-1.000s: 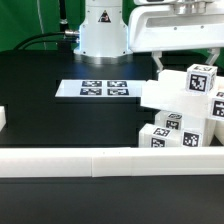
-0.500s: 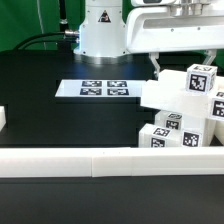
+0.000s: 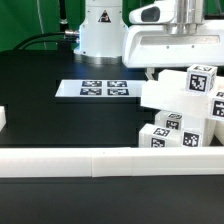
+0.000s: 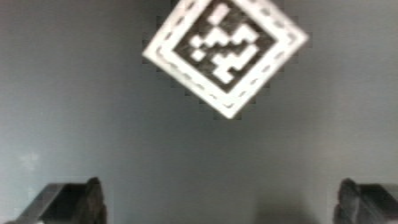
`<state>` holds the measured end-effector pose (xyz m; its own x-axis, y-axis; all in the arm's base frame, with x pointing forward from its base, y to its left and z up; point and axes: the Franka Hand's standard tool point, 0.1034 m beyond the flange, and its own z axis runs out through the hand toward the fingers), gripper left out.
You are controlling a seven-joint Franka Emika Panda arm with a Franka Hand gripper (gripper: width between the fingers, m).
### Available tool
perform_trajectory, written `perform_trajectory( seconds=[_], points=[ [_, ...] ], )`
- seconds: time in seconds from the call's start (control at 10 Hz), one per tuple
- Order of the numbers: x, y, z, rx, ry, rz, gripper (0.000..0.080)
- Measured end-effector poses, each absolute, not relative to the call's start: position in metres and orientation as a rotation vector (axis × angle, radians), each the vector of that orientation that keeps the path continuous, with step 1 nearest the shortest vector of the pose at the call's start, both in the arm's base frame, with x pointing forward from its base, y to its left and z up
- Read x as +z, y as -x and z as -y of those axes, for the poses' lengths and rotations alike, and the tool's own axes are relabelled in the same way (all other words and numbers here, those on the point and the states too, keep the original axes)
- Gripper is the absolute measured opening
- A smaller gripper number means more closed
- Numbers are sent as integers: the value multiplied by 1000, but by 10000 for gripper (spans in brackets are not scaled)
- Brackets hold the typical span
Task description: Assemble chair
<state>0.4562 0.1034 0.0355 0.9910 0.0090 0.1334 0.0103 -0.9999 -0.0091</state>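
The chair's white blocky pieces lie heaped at the exterior view's right, with black-and-white tags on several faces and a tagged post on top. My gripper hangs right above and behind the heap; its fingertips are mostly hidden there. In the wrist view the gripper is open wide, with both dark fingers at the frame's edges. The smooth, grey-looking table top with one diamond-turned tag fills the space beyond them. Nothing is held.
A long low white rail runs along the table's front. The marker board lies flat mid-table in front of the arm's base. A small white piece shows at the exterior view's left edge.
The gripper's hand has come down toward the heap of chair pieces; more of the wrist shows above it now. The pieces have not moved.
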Motion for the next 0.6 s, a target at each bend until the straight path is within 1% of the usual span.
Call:
perform_trajectory(
  seconds=[0.3, 0.5, 0.6],
  points=[
    [33, -455, -103, -210, 3127, 15, 649],
    [16, -449, -105, -207, 3142, 27, 649],
    [11, -446, -106, -200, 3146, 33, 649]
  ],
)
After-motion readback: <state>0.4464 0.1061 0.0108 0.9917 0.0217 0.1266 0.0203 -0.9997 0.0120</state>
